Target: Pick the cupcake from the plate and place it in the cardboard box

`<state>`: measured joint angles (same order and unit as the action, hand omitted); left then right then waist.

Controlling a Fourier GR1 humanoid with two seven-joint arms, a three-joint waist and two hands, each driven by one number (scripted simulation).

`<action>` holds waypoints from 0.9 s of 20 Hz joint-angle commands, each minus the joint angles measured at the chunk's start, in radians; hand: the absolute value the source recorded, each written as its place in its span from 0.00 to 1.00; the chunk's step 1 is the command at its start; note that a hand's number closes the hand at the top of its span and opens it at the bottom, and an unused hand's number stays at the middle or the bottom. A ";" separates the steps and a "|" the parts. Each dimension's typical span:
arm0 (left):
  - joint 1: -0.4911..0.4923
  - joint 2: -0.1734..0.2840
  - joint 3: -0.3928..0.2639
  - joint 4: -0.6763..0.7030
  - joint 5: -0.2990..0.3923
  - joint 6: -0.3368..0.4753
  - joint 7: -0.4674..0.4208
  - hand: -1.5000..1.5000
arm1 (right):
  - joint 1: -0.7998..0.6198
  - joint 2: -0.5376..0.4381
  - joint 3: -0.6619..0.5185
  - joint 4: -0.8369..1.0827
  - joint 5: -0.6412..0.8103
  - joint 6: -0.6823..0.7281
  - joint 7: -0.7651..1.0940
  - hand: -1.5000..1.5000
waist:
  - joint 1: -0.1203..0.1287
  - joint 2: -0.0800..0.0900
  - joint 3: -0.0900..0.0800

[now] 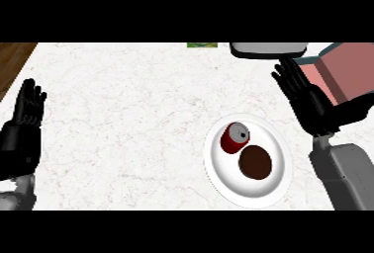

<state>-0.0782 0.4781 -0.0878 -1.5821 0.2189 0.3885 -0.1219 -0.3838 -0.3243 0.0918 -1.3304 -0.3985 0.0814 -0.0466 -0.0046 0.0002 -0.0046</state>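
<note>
The cardboard box (349,69) is cut off by the right edge of the head view, so only its pinkish inside and a teal rim are seen, and its lower part is hidden behind the right hand (312,101). A grey-and-white object (267,49) at the top edge is only partly shown and cannot be identified; a small green thing (202,45) at the top edge is likewise cut off. A strip of brown wood (15,57) is seen at the upper left beside the white marble counter (124,113). The right hand is held open, fingers straight and pointing up and to the left, with its grey forearm (343,178) coming in from the lower right. The left hand (23,123) is seen resting at the left edge, fingers up and spread open. A white plate (219,173) is set on the counter at lower centre-right. On it the cupcake (256,162) is seen as a dark brown round, touching or just beside a red can (235,138) standing upright. The cupcake is below and to the left of the right hand, near it but apart, and nothing is held by either hand. The box is well above and to the right of the plate.
</note>
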 commanded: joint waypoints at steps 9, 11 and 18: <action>0.089 -0.107 -0.012 -0.015 0.141 -0.021 0.116 0.50 | 0.485 -0.067 -0.315 0.085 0.201 -0.615 -0.041 1.00 | -0.143 -0.011 -0.001; 0.082 -0.096 -0.002 -0.028 0.166 -0.036 0.149 0.50 | 0.578 -0.032 -0.310 -0.010 0.270 -0.713 -0.138 0.00 | -0.121 -0.018 -0.001; 0.001 -0.098 -0.032 -0.044 0.159 -0.048 0.209 0.50 | 0.881 -0.080 -0.106 -0.429 0.495 -0.766 0.013 0.00 | -0.049 -0.004 -0.004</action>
<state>-0.0441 0.3842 -0.1157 -1.6306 0.3713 0.3479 0.0642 0.3444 -0.3474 -0.0852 -1.5814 -0.0044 -0.6649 -0.1318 -0.0709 -0.0086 -0.0059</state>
